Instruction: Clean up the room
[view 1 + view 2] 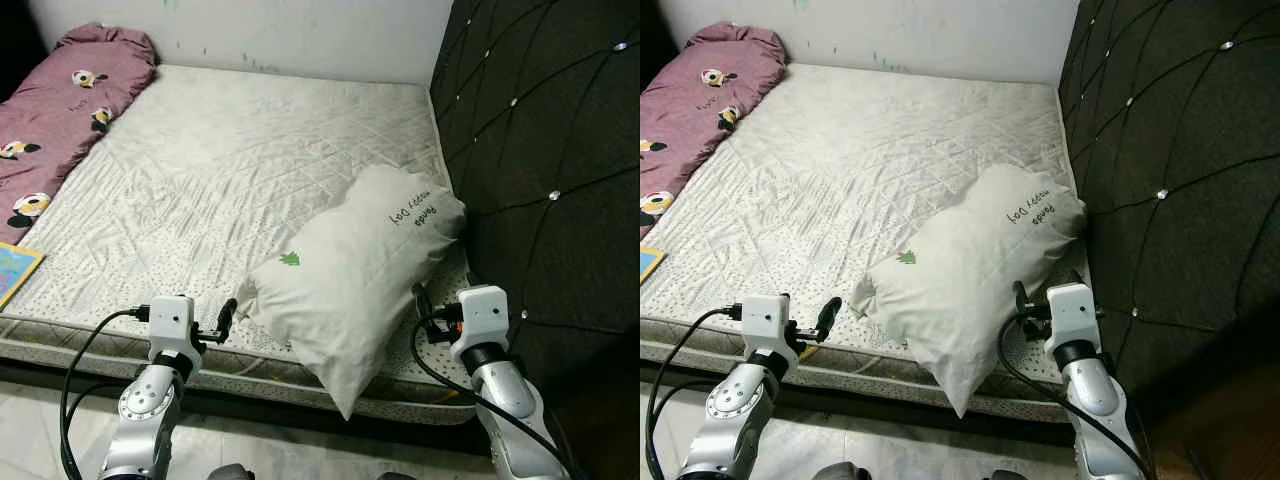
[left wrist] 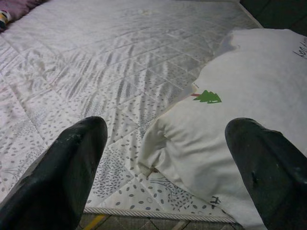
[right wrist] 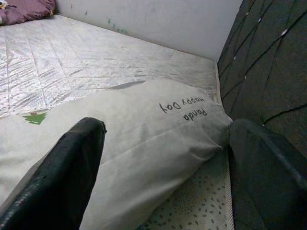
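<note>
A: Two sets of jaws, both spread wide and holding nothing. Left gripper (image 1: 228, 318) sits just off the pillow's (image 1: 355, 270) near corner; right gripper (image 1: 1019, 297) sits at its side nearest the headboard (image 1: 550, 150). The pillow lies between them, one corner hanging over the mattress (image 1: 220, 160) edge.

B: Risks on file?

A: One: a close on loose cover alone. Likely result, fabric bunches and the filling sags away. Second: uneven lift, so the overhanging corner drags the pillow to the floor.

B: Surroundings?

A: Pink blanket (image 1: 60, 110) well beyond the left jaws; book (image 1: 15, 268) at the bed edge, also that side. Headboard close outside the right jaws, leaving little swing room.
</note>
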`<state>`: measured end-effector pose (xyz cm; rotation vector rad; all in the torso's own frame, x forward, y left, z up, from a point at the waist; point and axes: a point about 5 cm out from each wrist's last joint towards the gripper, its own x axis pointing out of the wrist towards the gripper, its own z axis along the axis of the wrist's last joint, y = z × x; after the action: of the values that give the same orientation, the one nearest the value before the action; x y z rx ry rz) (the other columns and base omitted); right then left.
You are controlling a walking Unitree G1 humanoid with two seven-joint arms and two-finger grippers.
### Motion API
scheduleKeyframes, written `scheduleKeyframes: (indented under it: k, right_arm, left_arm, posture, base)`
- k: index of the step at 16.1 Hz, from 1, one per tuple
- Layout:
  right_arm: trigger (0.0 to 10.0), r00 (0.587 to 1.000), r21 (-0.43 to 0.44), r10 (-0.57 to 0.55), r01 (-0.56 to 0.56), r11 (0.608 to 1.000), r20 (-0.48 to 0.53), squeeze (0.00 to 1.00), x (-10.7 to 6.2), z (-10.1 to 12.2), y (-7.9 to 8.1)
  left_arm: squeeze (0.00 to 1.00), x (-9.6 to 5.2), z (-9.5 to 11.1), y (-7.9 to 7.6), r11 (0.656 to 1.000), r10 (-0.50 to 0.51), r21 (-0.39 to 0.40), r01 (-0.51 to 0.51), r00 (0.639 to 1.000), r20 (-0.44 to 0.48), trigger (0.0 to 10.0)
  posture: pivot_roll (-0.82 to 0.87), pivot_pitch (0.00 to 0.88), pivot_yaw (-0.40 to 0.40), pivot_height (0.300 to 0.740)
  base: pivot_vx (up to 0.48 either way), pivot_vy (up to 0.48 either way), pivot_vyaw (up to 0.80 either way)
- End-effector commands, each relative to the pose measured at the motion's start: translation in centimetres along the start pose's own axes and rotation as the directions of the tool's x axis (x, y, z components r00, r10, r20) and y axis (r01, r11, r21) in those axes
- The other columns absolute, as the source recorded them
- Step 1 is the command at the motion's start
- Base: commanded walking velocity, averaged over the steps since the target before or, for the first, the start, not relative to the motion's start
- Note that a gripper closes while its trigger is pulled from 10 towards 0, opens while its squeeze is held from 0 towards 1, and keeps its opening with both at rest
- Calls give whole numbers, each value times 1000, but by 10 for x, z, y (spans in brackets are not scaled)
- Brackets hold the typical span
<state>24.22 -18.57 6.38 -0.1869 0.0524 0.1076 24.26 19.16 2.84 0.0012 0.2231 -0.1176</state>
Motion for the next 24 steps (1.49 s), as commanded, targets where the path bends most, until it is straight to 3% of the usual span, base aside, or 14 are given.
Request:
scheduleKeyframes:
  k: [1,4,8,12,16,24]
  right_arm:
    - [10000,999,12,-8,8,1000,32,0,6,8,-2]
    - [10000,999,30,-21,20,999,38,0,5,10,-5]
    - [10000,999,54,13,-15,998,33,0,-5,13,0]
    - [10000,1000,88,-7,6,996,11,0,-10,8,4]
    - [10000,1000,97,-16,17,995,-6,0,-12,5,5]
    - [10000,1000,74,-24,24,997,-4,0,-10,6,-1]
  left_arm:
    - [0,4,9,8,1000,-5,11,5,1000,25,10000]
    - [0,6,17,8,1000,2,13,-2,999,53,10000]
    - [0,-8,30,7,999,-8,41,3,992,122,10000]
    - [0,-20,21,5,999,10,44,-15,995,102,10000]
    - [0,-18,28,0,999,-49,-8,50,992,116,10000]
    - [0,-16,28,-1,998,-62,-22,65,991,116,10000]
  posture:
    - [-56,0,-4,740]
    - [-47,0,-18,740]
    - [-37,0,-27,740]
    - [-43,0,-2,740]
    - [-44,0,6,740]
    - [-52,0,1,740]
  base:
    - [0,480,0]
    - [0,480,0]
    - [0,201,0]
    - [0,0,0]
    - [0,0,-134]
    - [279,0,0]
